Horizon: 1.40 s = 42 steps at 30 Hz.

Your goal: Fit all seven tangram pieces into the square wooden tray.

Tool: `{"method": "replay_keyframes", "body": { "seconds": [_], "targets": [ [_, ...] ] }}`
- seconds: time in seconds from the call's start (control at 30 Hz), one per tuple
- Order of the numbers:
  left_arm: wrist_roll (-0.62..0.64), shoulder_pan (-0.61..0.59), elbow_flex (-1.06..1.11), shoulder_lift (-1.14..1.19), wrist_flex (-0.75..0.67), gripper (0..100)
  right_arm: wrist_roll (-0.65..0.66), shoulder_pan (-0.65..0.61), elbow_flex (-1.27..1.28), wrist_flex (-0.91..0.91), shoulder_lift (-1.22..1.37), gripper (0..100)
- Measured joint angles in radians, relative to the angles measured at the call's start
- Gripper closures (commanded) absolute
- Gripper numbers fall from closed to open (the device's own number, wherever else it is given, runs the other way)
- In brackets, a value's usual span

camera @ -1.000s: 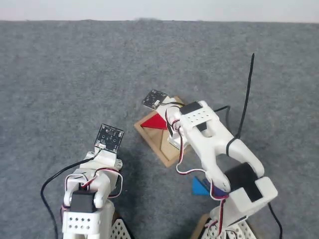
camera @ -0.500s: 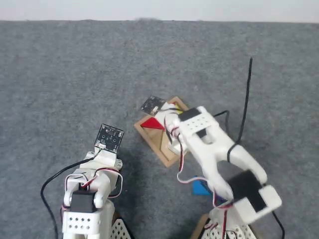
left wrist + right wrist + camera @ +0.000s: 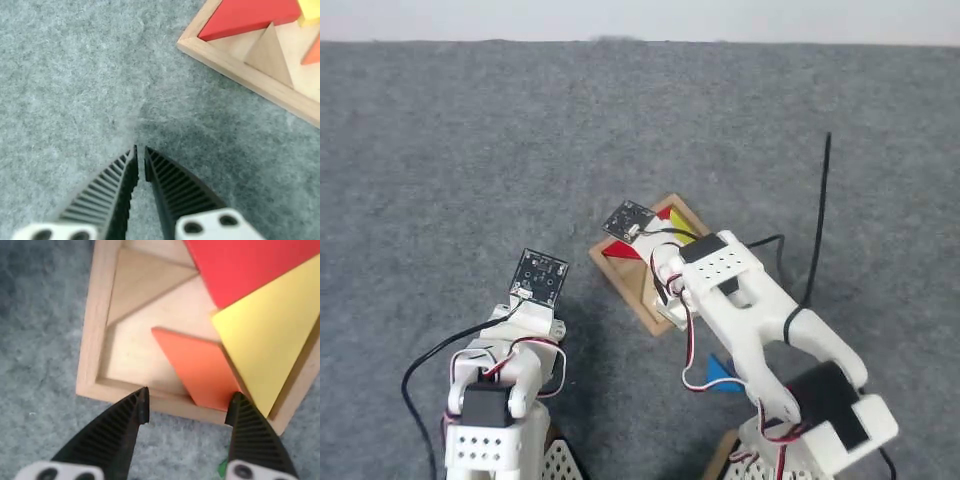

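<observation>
Black and ribbed, the right gripper [image 3: 189,406] hangs spread wide and empty over the near rim of the one wooden tray [image 3: 92,340], which sits mid-table on grey felt [image 3: 470,150]. Between its fingertips lies one orange piece [image 3: 200,370], flat in the tray. A yellow piece [image 3: 270,335] touches the orange one, and a red piece [image 3: 240,265] lies beyond both, so with a plain wood-coloured triangle four pieces in the tray can be counted; the rest of its floor is bare wood. A fifth piece, a blue triangle [image 3: 720,375], lies on the felt nearer than the tray, apart from it. The left gripper [image 3: 140,152], fingers almost pressed together and holding nothing, hovers over felt near-left of the tray.
</observation>
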Motion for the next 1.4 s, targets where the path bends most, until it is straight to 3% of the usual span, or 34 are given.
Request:
{"method": "replay_keyframes", "body": {
  "seconds": [0.63, 0.9, 1.1, 1.4],
  "targets": [
    [0.000, 0.000, 0.000, 0.000, 0.000, 98, 0.005, -0.115, -0.137, 0.051, 0.123, 75.0],
    [0.000, 0.000, 0.000, 0.000, 0.000, 98, 0.006, -0.121, -0.115, 0.123, -0.026, 75.1],
    [0.000, 0.000, 0.000, 0.000, 0.000, 98, -0.121, -0.121, -0.114, 0.043, -0.040, 75.1],
    [0.000, 0.000, 0.000, 0.000, 0.000, 98, -0.011, -0.121, -0.114, 0.009, 0.068, 75.0]
  ]
}}
